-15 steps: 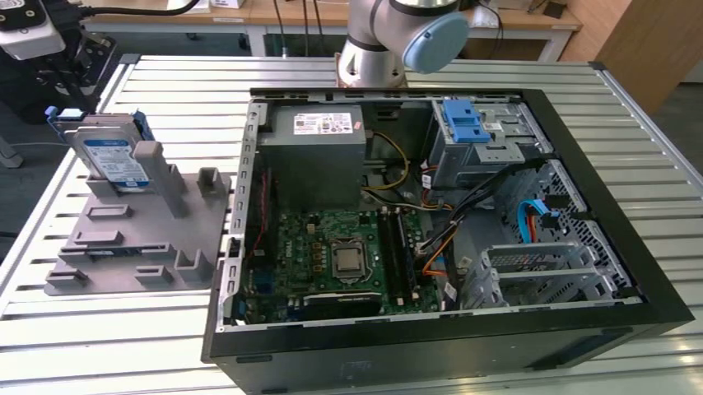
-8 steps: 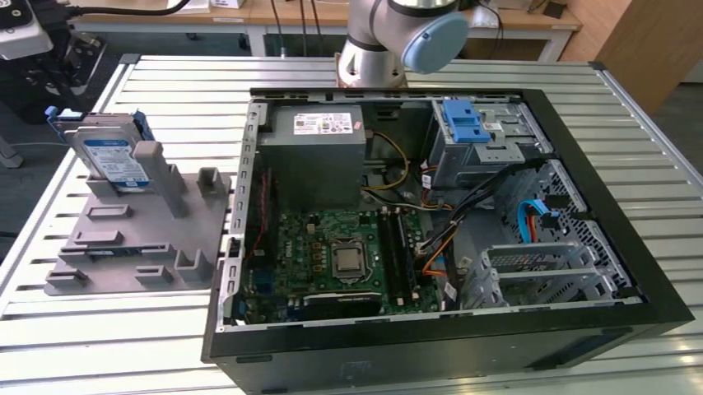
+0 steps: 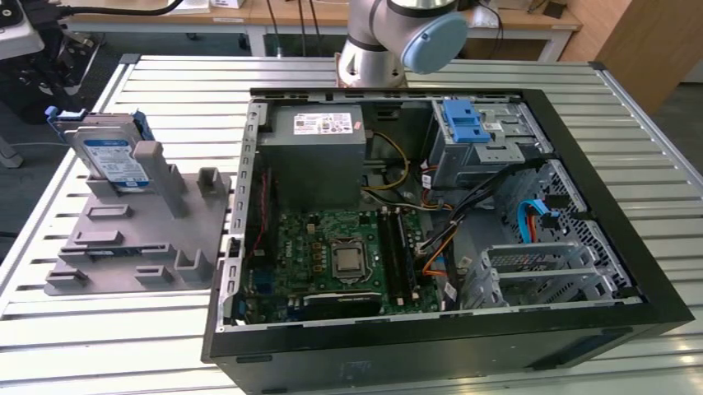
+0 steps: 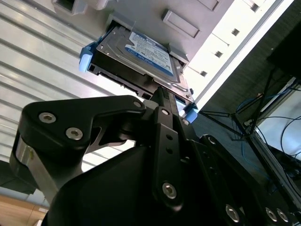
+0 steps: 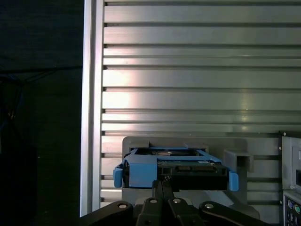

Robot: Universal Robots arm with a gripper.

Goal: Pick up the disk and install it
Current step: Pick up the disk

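The slatted metal desk [image 3: 615, 99] carries everything. In the middle of it lies an open black computer case [image 3: 439, 346], its inside facing up. Inside the case are a green motherboard [image 3: 318, 247], a grey power supply box [image 3: 318, 156] with a white sticker, and a silver perforated drive cage [image 3: 489, 148] with a blue latch [image 3: 467, 123] on top. Black and coloured cables [image 3: 483, 197] run across the case just beside the cage. A second perforated metal bracket [image 3: 538, 267] stands near the case's front corner.

On the exterior view's left, beside the case and apart from it, sits a grey plastic holder [image 3: 121, 247] with several slots. The disk [image 3: 110, 156] stands upright on its edge in the far slot of this holder, with a blue bracket [image 5: 141, 172] around it. The raised side wall of the case stands between the holder and the cage.

The base of the arm [image 3: 384, 41] rises behind the case and leaves the exterior view at the top. In both wrist views the end effector [image 5: 162, 184] hangs over the disk [image 5: 188, 167], pointing down at its upper edge. Its black fingers [image 4: 163, 101] are narrow, close together, and they hold nothing. The disk's label [image 4: 150, 49] shows in the second wrist view.
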